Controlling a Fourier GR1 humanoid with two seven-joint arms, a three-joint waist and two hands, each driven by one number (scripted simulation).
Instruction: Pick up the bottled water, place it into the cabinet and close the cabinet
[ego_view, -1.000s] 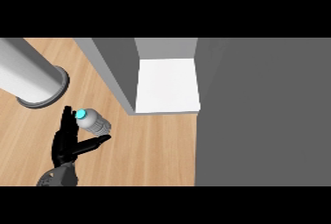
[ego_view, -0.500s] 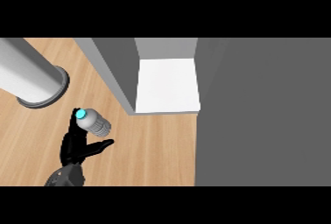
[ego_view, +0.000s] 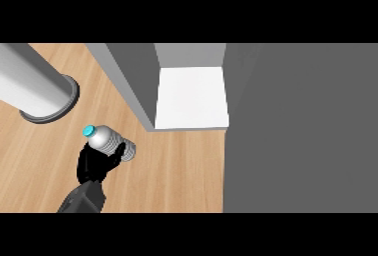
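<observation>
The bottled water (ego_view: 108, 142) is a silvery bottle with a teal cap. It is tilted over the wooden counter (ego_view: 177, 170), cap toward the upper left. My left hand (ego_view: 96, 166) comes in from the lower left and has its fingers and thumb curled round the bottle's lower part, leaving its base showing. The cabinet (ego_view: 129, 80) lies up and to the right of the bottle, and its white inside (ego_view: 192, 97) is open to view. My right hand does not show.
A thick grey cylinder with a flanged end (ego_view: 40, 95) slants in from the upper left, close to the bottle. A broad dark grey panel (ego_view: 299, 130) fills the right side of the view beside the cabinet opening.
The hand's fingers, stretched up along the bottle's left side a second ago, have curled in round it. The bottle has hardly shifted.
</observation>
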